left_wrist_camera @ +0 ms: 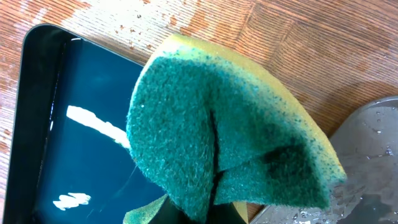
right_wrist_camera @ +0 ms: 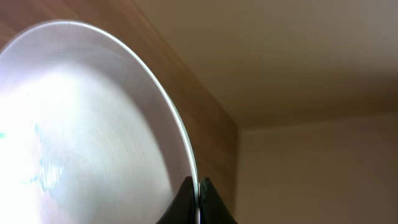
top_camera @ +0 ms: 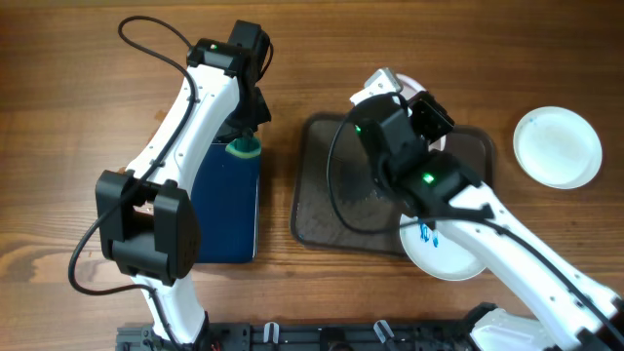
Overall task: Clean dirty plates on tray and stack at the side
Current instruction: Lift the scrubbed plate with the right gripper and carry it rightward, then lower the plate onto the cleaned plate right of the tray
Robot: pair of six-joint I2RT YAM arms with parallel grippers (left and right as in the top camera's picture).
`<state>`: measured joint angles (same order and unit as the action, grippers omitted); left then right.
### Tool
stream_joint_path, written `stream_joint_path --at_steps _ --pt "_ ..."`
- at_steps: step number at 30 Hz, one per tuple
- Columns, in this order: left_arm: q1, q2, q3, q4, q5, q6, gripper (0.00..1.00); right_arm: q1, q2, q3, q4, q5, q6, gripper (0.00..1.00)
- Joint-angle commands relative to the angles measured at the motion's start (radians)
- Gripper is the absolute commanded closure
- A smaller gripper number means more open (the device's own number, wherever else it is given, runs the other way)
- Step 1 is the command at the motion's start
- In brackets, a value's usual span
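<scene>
My right gripper (top_camera: pixel 405 97) is shut on the rim of a white plate (top_camera: pixel 417 91) and holds it tilted on edge above the far side of the dark grey tray (top_camera: pixel 331 195). In the right wrist view the fingers (right_wrist_camera: pixel 198 194) pinch the plate's rim (right_wrist_camera: pixel 81 124); faint blue smears show on its left. A second plate (top_camera: pixel 444 252) with blue smears lies at the tray's near right corner. A third plate (top_camera: pixel 558 146) lies on the table to the right. My left gripper (top_camera: pixel 250 132) is shut on a green and yellow sponge (left_wrist_camera: pixel 217 124), also seen from overhead (top_camera: pixel 244 148).
A smaller dark-blue tray (top_camera: pixel 226 210) lies left of the grey tray; the sponge hangs over its far right corner (left_wrist_camera: pixel 74 124). The wet corner of the grey tray (left_wrist_camera: pixel 367 168) shows beside it. Water drops speckle the wood near the blue tray.
</scene>
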<state>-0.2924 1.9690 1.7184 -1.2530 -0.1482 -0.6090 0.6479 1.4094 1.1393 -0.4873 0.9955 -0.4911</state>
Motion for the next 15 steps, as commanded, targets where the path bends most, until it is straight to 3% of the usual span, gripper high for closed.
stream_joint_path --at_steps 1,2,4,5,6,8,11,12,13,14,15 --pt "0.008 -0.010 -0.005 0.000 0.002 -0.017 0.96 -0.007 0.019 0.012 0.011 -0.103 0.119 0.96" --pt "0.008 -0.010 -0.005 -0.003 0.003 -0.017 0.96 -0.004 0.022 0.011 0.006 -0.077 0.133 0.96" --pt "0.008 -0.010 -0.005 -0.010 0.002 -0.017 0.96 -0.011 0.045 0.011 0.098 0.289 -0.032 0.96" --pt "0.008 -0.010 -0.005 -0.007 0.002 -0.017 0.96 -0.019 0.045 0.011 0.188 0.335 -0.063 0.96" --pt "0.008 -0.010 -0.005 -0.004 0.002 -0.017 0.96 -0.022 0.031 0.011 0.243 0.283 -0.031 0.95" --pt "0.008 -0.010 -0.005 -0.004 0.013 -0.017 0.96 -0.007 -0.004 0.011 0.192 0.012 0.077 0.96" --pt "0.008 -0.010 -0.005 -0.003 0.018 -0.017 0.96 -0.003 0.000 0.011 0.190 0.266 0.072 0.95" --pt "0.008 -0.010 -0.005 -0.002 0.017 -0.017 0.96 -0.007 -0.003 0.011 0.209 0.269 0.083 0.96" --pt "0.008 -0.010 -0.005 0.000 0.017 -0.017 0.96 -0.006 -0.011 0.011 0.201 0.208 0.104 0.96" --pt "0.008 -0.010 -0.005 0.002 0.018 -0.017 0.96 0.001 -0.029 0.011 0.134 -0.005 0.153 0.96" --pt "0.008 -0.010 -0.005 0.003 0.018 -0.017 0.96 0.011 -0.033 0.011 0.115 0.016 0.156 0.95"
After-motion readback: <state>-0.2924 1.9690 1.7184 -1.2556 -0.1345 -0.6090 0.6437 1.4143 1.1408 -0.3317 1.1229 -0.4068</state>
